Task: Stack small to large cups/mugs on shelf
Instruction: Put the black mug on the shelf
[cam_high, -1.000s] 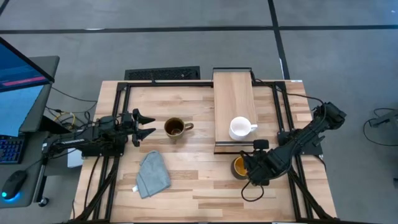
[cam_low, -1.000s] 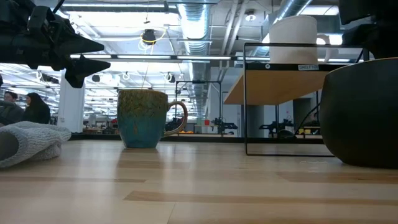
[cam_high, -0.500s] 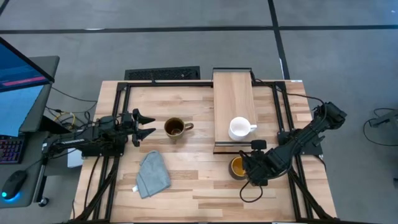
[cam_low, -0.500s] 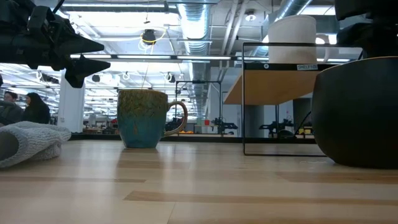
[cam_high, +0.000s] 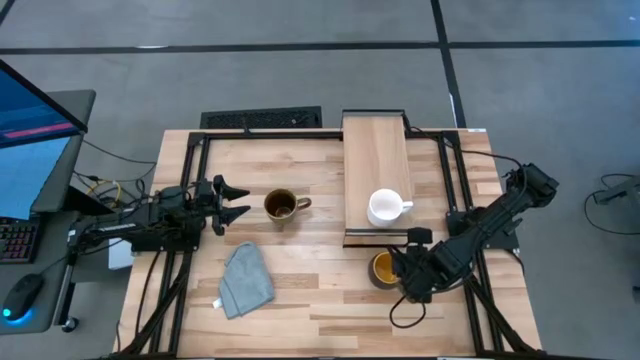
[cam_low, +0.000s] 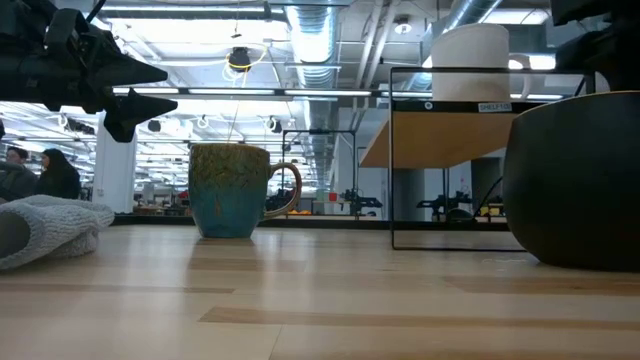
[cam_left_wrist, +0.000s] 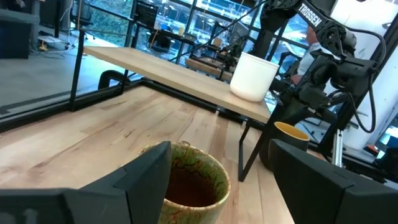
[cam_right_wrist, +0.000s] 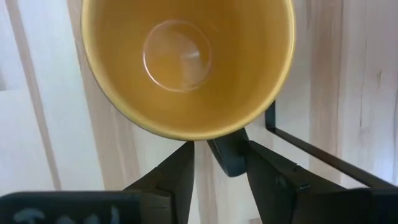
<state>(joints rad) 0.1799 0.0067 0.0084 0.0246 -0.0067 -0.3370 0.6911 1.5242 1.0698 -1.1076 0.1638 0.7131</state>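
The small white mug (cam_high: 384, 207) stands on the near end of the light wood shelf (cam_high: 375, 150). The dark mug with the yellow inside (cam_high: 382, 268) stands on the tabletop just in front of the shelf. My right gripper (cam_right_wrist: 221, 149) is open, its fingers on either side of that mug's dark handle (cam_right_wrist: 229, 155). The olive-brown mug (cam_high: 281, 205) stands on the table left of the shelf. My left gripper (cam_high: 246, 200) is open and empty, level with this mug and just left of it. My right gripper has the dark mug's handle (cam_right_wrist: 233, 163) between its open fingers, coming from the table's right and pointing down at a slant. One finger (cam_right_wrist: 267, 171) lies close against the handle; I cannot tell whether it touches. The mug stands upright on the table.
A grey cloth (cam_high: 245, 280) lies on the table near the front left. The shelf's dark frame leg (cam_right_wrist: 298, 140) runs close beside my right gripper. A keyboard (cam_high: 262, 119) lies beyond the table's far edge.
The dark mug has slid a little toward the table's left, staying upright on the table, with my right gripper at its handle; it then stops. My left gripper has kept still.
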